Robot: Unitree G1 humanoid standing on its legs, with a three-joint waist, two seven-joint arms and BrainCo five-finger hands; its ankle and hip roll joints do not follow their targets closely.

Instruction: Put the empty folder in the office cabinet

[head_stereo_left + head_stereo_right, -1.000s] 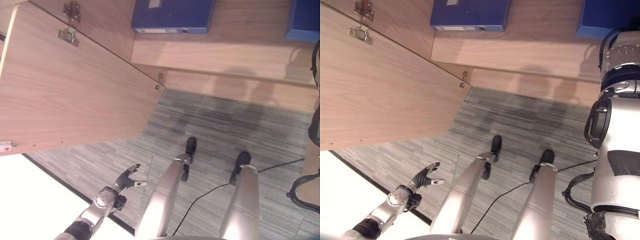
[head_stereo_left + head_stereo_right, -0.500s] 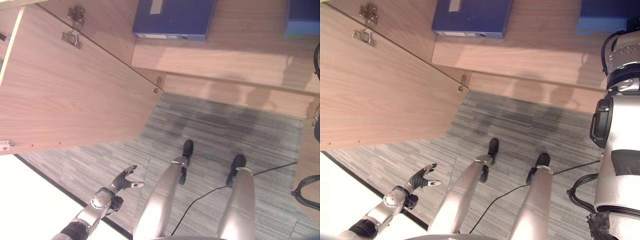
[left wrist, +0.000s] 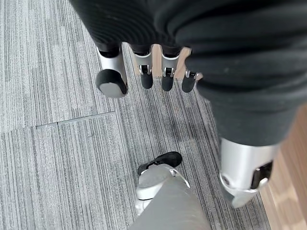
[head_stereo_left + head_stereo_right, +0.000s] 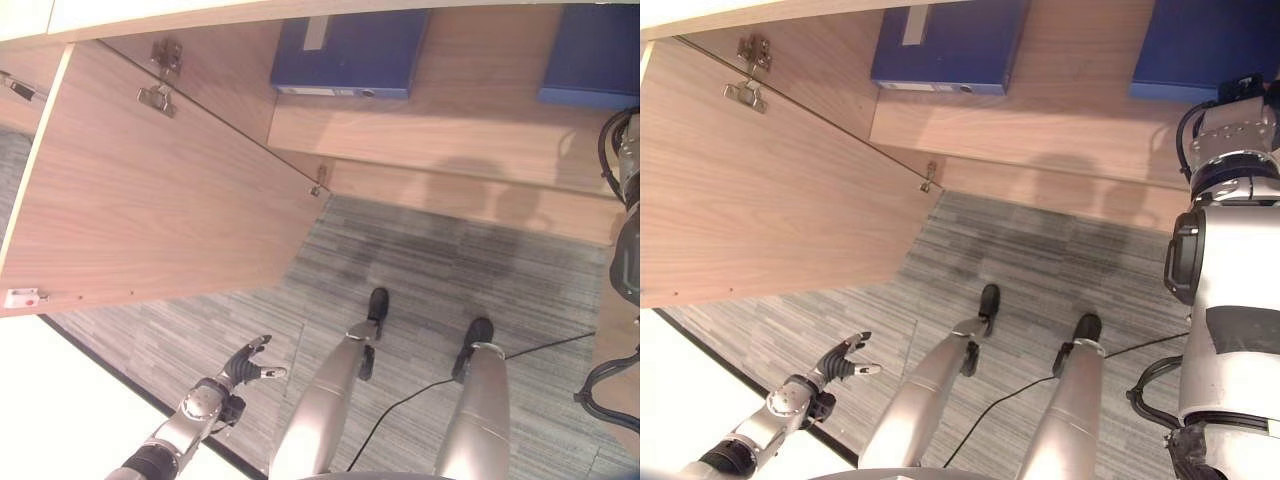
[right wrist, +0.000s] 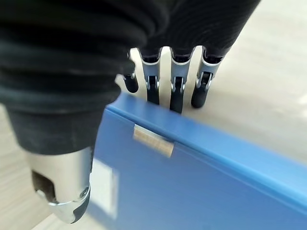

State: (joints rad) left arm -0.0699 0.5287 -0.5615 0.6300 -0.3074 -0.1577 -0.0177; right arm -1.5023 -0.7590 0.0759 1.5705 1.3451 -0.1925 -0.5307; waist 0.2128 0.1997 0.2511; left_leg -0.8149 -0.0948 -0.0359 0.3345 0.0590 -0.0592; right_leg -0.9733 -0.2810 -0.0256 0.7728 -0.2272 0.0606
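Right robot hand (image 5: 163, 91) above blue folder (image 5: 201, 177), grip unclear.

We see the cabinet (image 4: 420, 120) and its open door (image 4: 150, 210) in pale matt wood-grain laminate; hinges (image 4: 160, 90) are shiny metal. Folder (image 5: 201, 187) by the right hand (image 5: 172, 81) is smooth blue plastic, slight sheen, with a paper label. A second folder (image 4: 345, 55) looks the same. Under the left hand (image 3: 144, 72), the floor (image 3: 57, 143) is grey ribbed carpet, rough, matt.
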